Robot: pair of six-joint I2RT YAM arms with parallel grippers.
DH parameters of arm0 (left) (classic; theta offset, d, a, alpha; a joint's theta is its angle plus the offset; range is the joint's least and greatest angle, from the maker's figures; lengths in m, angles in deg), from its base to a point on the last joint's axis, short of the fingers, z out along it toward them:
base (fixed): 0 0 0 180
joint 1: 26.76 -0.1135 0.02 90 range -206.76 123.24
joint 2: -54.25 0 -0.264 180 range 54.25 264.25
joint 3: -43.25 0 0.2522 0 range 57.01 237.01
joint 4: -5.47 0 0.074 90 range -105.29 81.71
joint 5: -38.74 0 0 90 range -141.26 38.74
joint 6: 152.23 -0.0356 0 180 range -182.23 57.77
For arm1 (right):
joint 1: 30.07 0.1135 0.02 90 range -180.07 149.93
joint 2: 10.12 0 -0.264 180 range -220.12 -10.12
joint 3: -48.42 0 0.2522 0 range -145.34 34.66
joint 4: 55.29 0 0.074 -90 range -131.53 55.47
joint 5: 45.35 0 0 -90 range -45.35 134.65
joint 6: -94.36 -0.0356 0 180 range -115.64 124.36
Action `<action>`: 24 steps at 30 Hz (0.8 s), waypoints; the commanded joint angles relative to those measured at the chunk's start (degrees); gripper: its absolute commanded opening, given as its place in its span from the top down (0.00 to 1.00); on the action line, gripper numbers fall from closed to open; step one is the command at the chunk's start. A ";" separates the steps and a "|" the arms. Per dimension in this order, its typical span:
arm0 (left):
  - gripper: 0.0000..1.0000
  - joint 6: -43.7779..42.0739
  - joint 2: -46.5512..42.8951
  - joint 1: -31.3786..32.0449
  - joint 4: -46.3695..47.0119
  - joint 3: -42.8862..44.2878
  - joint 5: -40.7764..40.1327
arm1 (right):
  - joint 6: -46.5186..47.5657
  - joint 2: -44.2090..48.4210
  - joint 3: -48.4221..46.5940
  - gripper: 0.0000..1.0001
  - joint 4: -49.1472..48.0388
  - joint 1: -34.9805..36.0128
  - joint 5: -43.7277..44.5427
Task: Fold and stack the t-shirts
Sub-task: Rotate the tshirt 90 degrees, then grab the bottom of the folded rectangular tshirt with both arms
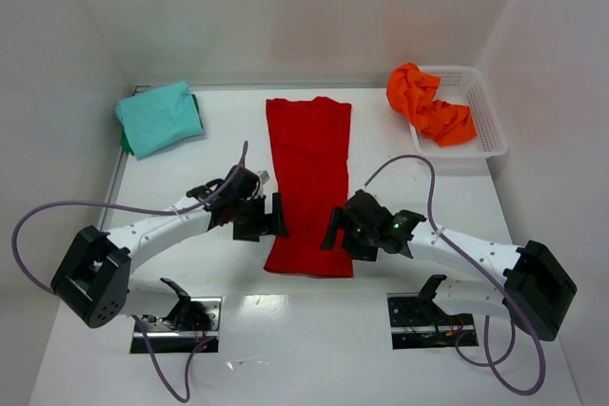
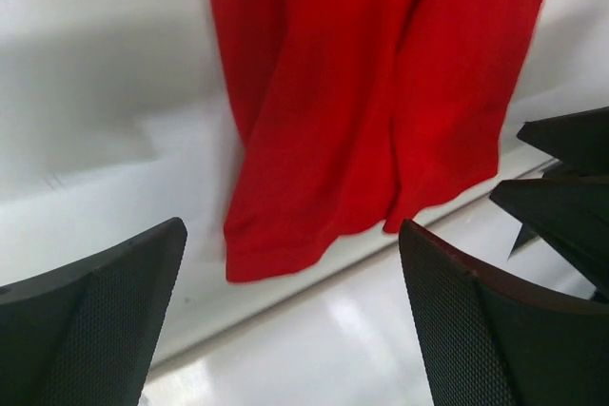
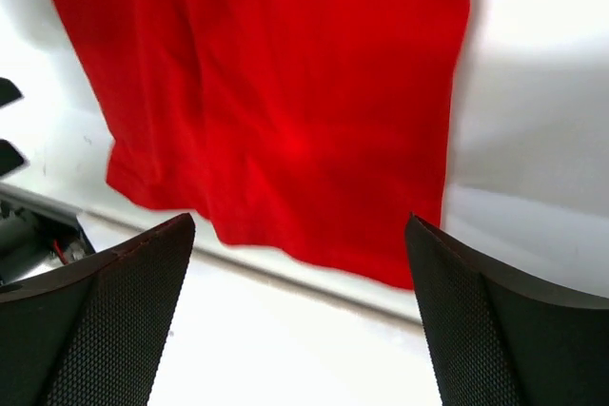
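Top view: noted red shirt [image 1: 308, 183] lying flat mid-table as a long narrow strip, hem toward the bases. Logged teal shirt [image 1: 159, 118] folded at far left, orange shirt [image 1: 428, 104] crumpled in basket [image 1: 490, 130] at far right. Found left gripper [image 1: 277, 217] just beside strip's left edge, right gripper [image 1: 333, 230] just beside its right edge, both near hem.

Left wrist: recorded fingers [image 2: 95, 330] spread wide, nothing between; red hem ahead.

Right wrist: same, fingers [image 3: 495, 330] spread, empty; red hem ahead.

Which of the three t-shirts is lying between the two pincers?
The red t-shirt, a long strip mid-table; the teal t-shirt sits folded far left, the orange t-shirt bunched in the basket.
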 commanded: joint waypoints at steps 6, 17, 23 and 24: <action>0.00 8.77 -4.48 4.13 -1.39 -7.17 2.79 | -7.89 4.65 3.74 0.05 7.72 4.90 -1.16; 0.08 9.84 -2.02 4.76 -1.39 -9.46 1.39 | -11.06 5.26 7.17 0.06 7.20 4.90 -0.02; 0.20 11.07 0.96 4.76 1.68 -10.78 2.52 | -11.06 1.58 7.17 0.15 5.35 4.90 0.51; 0.21 11.07 1.49 4.76 1.68 -10.17 2.52 | -11.06 1.57 7.17 0.15 4.83 4.90 0.51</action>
